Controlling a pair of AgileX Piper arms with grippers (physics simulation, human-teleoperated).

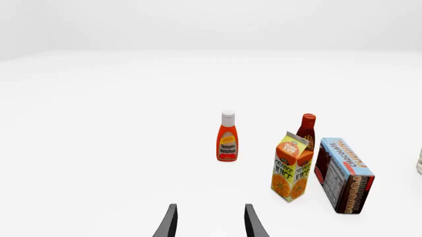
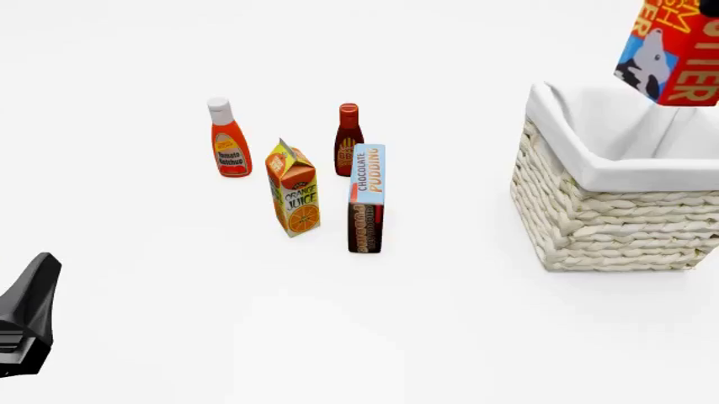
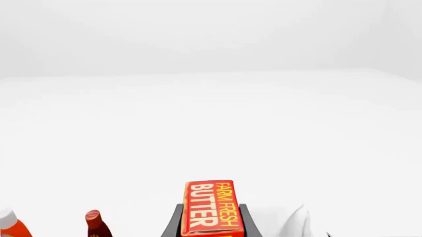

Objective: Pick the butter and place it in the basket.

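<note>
Butter (image 3: 212, 207) sits clamped in our right gripper (image 3: 211, 219), above the basket (image 2: 607, 172); next we lower and release. Left gripper (image 1: 209, 219) gapes empty.

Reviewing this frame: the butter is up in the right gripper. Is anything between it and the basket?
Nothing visible. The butter, clamped in the right gripper, hangs above the basket, whose open top shows only white lining. The orange juice carton and chocolate pudding box stand off to the basket's left.
</note>
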